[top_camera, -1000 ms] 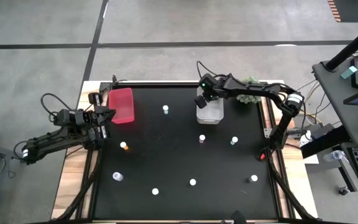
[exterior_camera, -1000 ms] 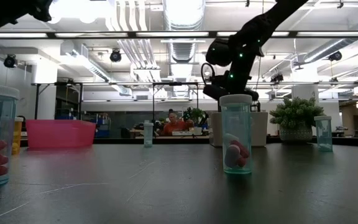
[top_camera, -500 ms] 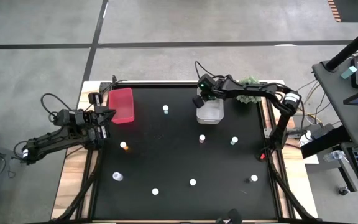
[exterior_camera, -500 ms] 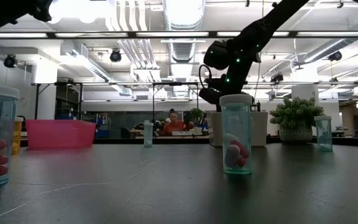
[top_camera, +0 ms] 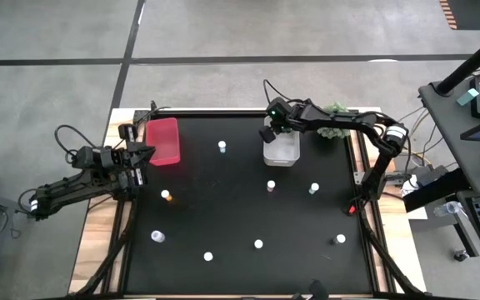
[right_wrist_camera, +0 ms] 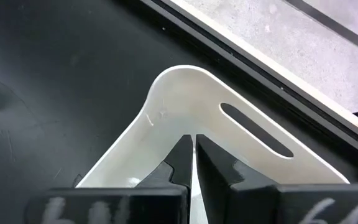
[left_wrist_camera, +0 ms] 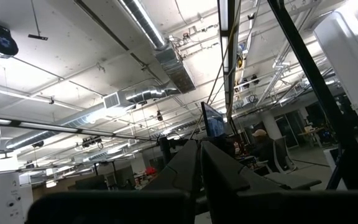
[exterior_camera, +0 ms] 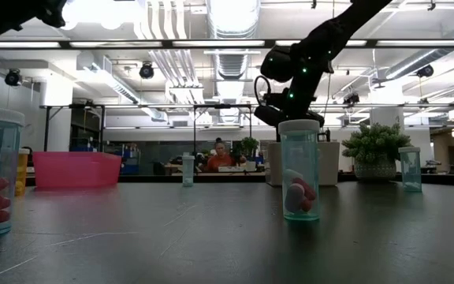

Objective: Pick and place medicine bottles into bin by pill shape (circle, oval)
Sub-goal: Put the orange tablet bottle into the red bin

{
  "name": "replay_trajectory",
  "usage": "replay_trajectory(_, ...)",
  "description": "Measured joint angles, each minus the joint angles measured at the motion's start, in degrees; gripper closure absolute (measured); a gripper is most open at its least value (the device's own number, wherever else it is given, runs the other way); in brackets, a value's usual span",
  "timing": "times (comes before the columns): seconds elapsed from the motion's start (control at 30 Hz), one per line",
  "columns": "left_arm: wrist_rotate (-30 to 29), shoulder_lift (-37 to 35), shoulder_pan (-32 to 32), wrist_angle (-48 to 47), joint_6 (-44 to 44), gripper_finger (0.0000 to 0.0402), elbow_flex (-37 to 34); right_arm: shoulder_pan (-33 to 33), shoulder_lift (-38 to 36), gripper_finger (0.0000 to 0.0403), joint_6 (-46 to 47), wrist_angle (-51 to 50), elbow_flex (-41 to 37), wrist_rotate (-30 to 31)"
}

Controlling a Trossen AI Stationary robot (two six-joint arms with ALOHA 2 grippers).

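White-capped medicine bottles (top_camera: 270, 185) upright, scattered

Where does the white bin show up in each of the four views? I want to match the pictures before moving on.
High view: white bin at the table's far edge, right of centre, under the right gripper.
Low view: partly hidden behind the near bottle, its right side showing.
Left wrist view: not in it.
Right wrist view: its rounded corner and handle slot just past the shut gripper.
Shared landmark: the right gripper, above the bin.
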Motion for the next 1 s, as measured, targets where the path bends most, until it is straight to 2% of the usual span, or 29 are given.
replay_trajectory(0.3,0.01,0.0,0.01,0.02,-0.02,0.0395,0.0,0.26,1.4,0.039,-0.13,-0.26,-0.15,0.09)
replay_trajectory(0.5,0.0,0.01,-0.01,0.08,-0.02,0.0395,0.0,1.62,-2.25,0.039,-1.29,-0.48,-0.15,1.96)
replay_trajectory(0.77,0.02,0.02,-0.01,0.44,-0.21,0.0395,0.0,9.16,-8.12,0.039,-6.53,0.99,-3.37,3.03)
replay_trajectory(1.0,0.0,0.02,-0.02,0.38,-0.58,0.0395,-0.15,18.06,-17.1,0.039,-12.95,15.21,-14.78,0.94)
